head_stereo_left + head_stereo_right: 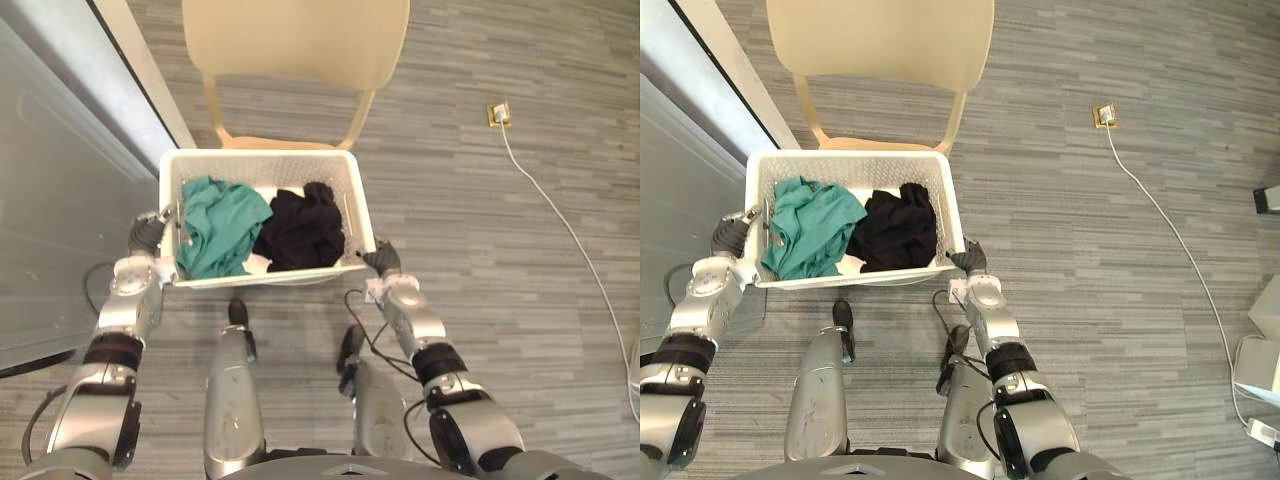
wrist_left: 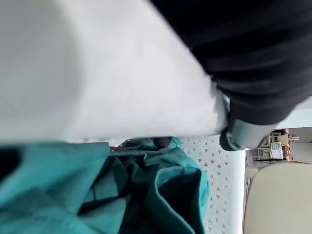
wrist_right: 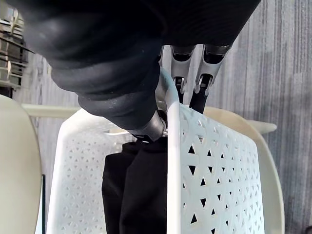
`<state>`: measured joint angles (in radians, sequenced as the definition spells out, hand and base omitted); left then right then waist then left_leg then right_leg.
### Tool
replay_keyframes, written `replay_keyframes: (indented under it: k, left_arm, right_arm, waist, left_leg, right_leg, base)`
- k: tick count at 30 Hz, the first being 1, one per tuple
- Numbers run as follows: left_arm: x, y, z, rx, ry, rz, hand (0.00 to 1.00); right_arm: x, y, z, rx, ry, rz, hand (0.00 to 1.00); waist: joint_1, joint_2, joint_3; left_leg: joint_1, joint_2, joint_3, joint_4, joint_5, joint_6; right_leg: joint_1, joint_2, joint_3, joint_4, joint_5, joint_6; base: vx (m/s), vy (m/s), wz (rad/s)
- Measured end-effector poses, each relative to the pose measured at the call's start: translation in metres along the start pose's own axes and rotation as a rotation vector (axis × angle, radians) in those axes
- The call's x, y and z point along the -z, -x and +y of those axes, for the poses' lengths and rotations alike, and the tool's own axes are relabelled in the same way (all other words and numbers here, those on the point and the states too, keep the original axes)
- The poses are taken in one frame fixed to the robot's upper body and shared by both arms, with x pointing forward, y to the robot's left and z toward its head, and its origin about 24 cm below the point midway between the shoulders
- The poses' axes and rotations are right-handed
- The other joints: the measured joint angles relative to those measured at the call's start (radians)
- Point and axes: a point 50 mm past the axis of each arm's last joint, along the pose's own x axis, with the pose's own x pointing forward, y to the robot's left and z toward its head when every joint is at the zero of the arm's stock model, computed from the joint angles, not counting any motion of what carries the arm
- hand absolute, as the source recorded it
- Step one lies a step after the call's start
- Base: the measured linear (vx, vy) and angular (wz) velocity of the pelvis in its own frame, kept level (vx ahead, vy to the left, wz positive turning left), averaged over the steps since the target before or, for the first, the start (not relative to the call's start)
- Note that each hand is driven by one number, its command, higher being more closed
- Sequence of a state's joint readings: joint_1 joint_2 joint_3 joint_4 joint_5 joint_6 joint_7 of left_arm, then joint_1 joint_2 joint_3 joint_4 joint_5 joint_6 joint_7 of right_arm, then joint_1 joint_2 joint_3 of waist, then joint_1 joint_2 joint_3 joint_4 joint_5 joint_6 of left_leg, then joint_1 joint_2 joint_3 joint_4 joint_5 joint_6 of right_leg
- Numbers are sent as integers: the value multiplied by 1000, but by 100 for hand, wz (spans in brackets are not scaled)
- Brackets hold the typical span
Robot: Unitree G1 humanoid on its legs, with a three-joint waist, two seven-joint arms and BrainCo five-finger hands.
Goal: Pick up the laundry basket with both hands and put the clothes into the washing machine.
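I'm holding the laundry basket (image 1: 260, 154), left hand (image 1: 148, 233) and right hand (image 1: 382, 259) fingers (image 3: 204, 83) pinching opposite rims; green garment (image 1: 215, 225) lying beside left fingers, black garment (image 1: 300, 232) beside right.

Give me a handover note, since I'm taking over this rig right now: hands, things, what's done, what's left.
The left hand is shut on the left rim of the laundry basket.
The right hand is shut on the right rim, thumb inside, fingers outside.
The basket sits between both hands, over the seat of the chair; I cannot tell whether it is lifted clear. A green garment and a black garment lie inside.
Done: two-handed grasp.
Left: carry it to the washing machine and put the clothes in.
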<state>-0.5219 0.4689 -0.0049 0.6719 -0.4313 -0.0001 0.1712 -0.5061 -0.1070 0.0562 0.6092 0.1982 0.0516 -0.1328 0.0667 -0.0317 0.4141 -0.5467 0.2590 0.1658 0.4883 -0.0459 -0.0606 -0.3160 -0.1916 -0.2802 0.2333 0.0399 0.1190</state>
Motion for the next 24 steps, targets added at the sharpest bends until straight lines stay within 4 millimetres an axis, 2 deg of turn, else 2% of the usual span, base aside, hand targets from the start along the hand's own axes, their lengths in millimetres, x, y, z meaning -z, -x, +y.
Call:
replay_keyframes:
  k: [6, 9, 10, 11, 19, 24]
  left_arm:
    - [-26, -14, -4, -40, 7, -50, 100]
    - [-30, -17, -2, -50, -7, -52, 100]
    - [-32, -18, -5, -41, -10, -59, 100]
    - [-36, -19, -9, -28, -18, -67, 0]
    - [-41, -22, -22, -6, -12, -78, 0]
    - [-42, -22, -19, -10, -32, -87, 0]
  right_arm:
    - [-25, -8, 5, 7, 4, -84, 100]
    - [-30, -11, 8, 2, 13, -96, 100]
    - [-31, -13, 6, 7, 21, -95, 0]
    - [-32, -14, 5, 8, 27, -96, 0]
    - [-23, -17, 1, 1, 55, -44, 0]
    - [-24, -17, -3, -38, 116, -46, 0]
  waist:
    - [0, -24, 40]
    - [-5, -24, 42]
    - [-7, -24, 42]
    - [-5, -24, 42]
    - [-10, -24, 42]
    - [-10, -23, 42]
  left_leg:
    - [-2, 17, 10, -48, 36, -16]
    - [-3, 31, 14, -53, 41, -21]
    - [-3, 35, 14, -56, 43, -23]
    - [-3, 38, 19, -58, 43, -24]
    - [4, 48, 41, -73, 48, -31]
    - [12, 50, 49, -79, 48, -31]
  right_leg:
    - [-31, 14, 0, -9, 13, 2]
    - [-38, 26, 1, -12, 17, 1]
    - [-40, 29, 0, -12, 17, 1]
    - [-45, 31, 3, -11, 17, 1]
    - [-66, 37, 22, -8, 17, 0]
    - [-65, 38, 25, -7, 16, -1]
  base:
    - [16, -74, -7]
    - [48, -83, -11]
    - [44, -77, -9]
    - [47, -76, -11]
    - [25, -39, -9]
    - [22, -25, -3]
